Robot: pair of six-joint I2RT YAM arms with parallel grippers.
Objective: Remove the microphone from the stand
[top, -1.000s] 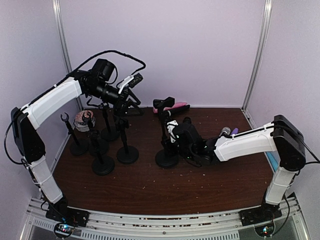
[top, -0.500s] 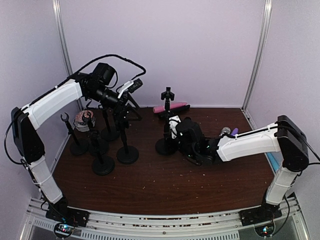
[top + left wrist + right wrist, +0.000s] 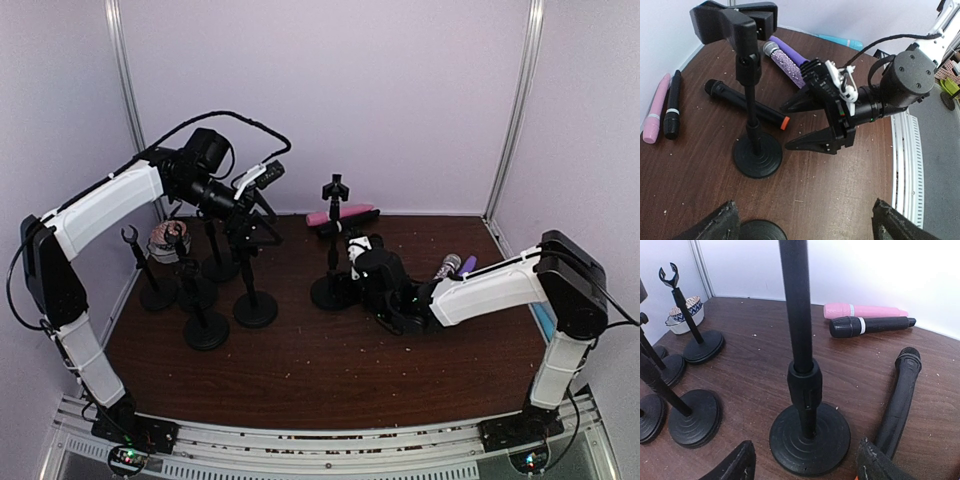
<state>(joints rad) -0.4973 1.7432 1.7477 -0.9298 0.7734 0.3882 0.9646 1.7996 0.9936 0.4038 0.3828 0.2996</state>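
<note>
"What does the overhead camera miss?"

"The left wrist view. Above the table (image 3: 830, 200), by the microphone stand (image 3: 759, 157), the right gripper (image 3: 785, 127) hovers, its jaws apart and gripping nothing. The left gripper (image 3: 262, 190) hangs high, spread wide, holding nothing."

"And the microphone (image 3: 727, 95)?"

"Black with an orange tip, lying flat against the stand's base."

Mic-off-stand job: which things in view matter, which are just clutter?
In play: centre stand, black microphone with orange end beside its base, right gripper.
Lying about: pink microphone, white-banded black microphone, purple microphone, bowl, left-side stands.
</note>
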